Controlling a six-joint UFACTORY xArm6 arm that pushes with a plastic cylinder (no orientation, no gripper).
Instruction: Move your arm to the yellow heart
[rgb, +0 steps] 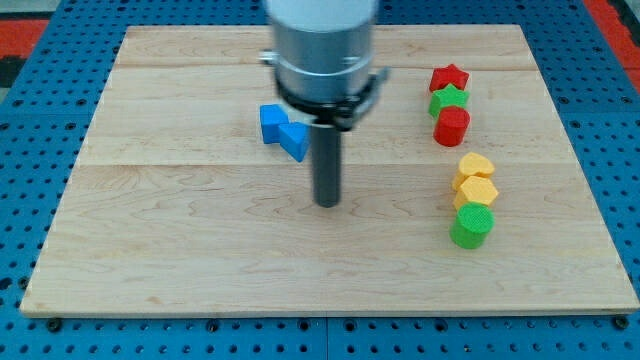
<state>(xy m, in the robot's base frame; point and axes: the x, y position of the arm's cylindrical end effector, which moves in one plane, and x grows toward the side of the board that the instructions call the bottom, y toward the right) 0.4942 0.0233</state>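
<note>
The yellow heart (476, 165) lies at the view's right, at the top of a short column with a yellow hexagon (476, 189) below it and a green cylinder (471, 227) below that. My tip (327, 203) rests on the wooden board (180, 250) near the middle, well to the left of the yellow heart and a little lower. Nothing touches the tip.
A blue cube (272, 123) and a blue triangle (295, 141) lie just above and left of the tip. At the upper right a red star (449, 77), a green star (448, 99) and a red cylinder (451, 127) form a column above the yellow heart.
</note>
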